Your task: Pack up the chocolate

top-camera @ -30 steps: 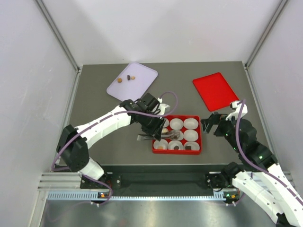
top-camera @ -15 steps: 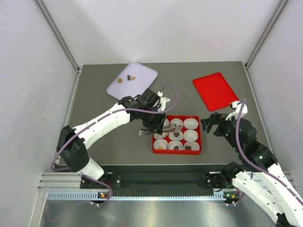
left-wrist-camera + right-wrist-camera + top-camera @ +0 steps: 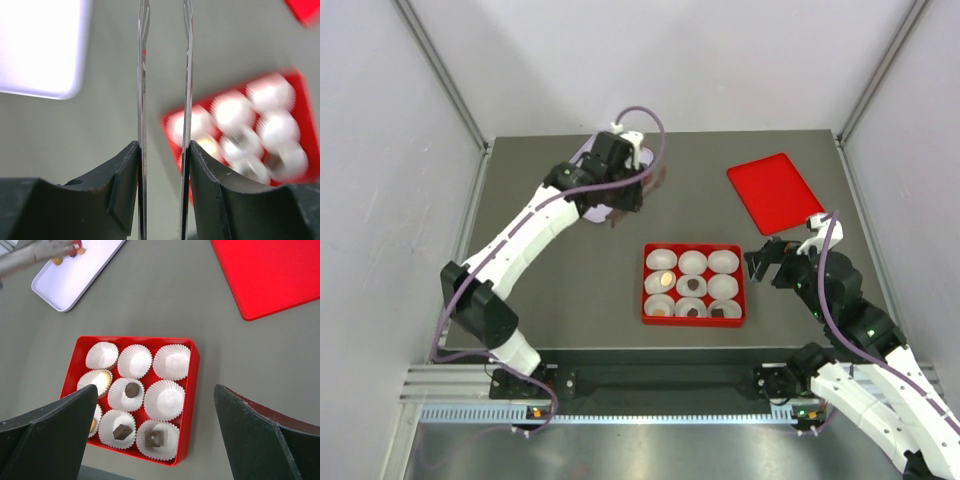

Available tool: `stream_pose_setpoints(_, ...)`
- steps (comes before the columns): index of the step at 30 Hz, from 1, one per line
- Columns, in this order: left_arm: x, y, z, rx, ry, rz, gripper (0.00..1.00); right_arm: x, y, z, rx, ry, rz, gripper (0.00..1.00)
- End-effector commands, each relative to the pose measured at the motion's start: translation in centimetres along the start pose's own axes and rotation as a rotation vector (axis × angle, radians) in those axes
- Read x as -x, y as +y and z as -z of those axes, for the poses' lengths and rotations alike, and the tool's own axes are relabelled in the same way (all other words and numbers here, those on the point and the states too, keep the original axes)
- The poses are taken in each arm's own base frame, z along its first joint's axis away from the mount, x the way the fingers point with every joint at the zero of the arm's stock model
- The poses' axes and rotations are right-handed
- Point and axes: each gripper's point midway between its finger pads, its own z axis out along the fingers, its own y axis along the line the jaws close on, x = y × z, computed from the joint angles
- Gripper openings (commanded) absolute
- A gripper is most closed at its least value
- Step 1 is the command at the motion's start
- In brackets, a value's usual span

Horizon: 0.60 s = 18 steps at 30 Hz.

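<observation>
Top: my L fingers (image 3: 615,195) hang over lilac tray (image 3: 588,208), far-left of desk (image 3: 570,270). R fingers (image 3: 767,262) spread wide, empty, just right of red box (image 3: 695,322). Chocolate (image 3: 692,285) sits in 5 of 9 white cups (image 3: 723,261).
L wrist: fingers clamped on tongs (image 3: 142,100), blades apart; box blurred.
R wrist: more choc pcs on tray, tong tips by them.
</observation>
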Motion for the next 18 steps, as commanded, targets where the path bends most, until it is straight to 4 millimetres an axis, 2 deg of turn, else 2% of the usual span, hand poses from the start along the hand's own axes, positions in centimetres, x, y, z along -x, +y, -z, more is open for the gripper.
stream_pose_setpoints(1,3.2,7.3,-2.0,0.161,-0.069,0.121,0.47,1.8,0.6,0.3,0.023,-0.06,-0.024,1.0)
stream_pose_setpoints(3,3.8,10.0,-3.3,0.218,-0.072,0.158,0.47,1.8,0.7,0.3,0.026,-0.057,-0.02,1.0)
stream_pose_setpoints(4,4.1,12.5,-3.4,0.275,-0.081,0.186,0.47,1.7,0.7,0.2,0.027,-0.052,-0.018,1.0)
stream_pose_setpoints(8,4.9,17.2,-5.5,0.379,-0.097,0.225,0.46,1.6,0.7,-0.1,0.025,-0.048,-0.013,1.0)
stream_pose_setpoints(10,4.5,19.0,-7.0,0.419,-0.077,0.238,0.45,1.7,0.8,0.0,0.03,-0.05,-0.019,1.0)
stream_pose_setpoints(14,3.3,21.0,-9.9,0.447,-0.032,0.248,0.44,1.7,0.8,0.1,0.031,-0.057,-0.013,1.0)
stream_pose_setpoints(18,2.6,21.7,-11.7,0.439,-0.002,0.246,0.45,1.4,0.4,-0.3,0.012,-0.046,0.007,1.0)
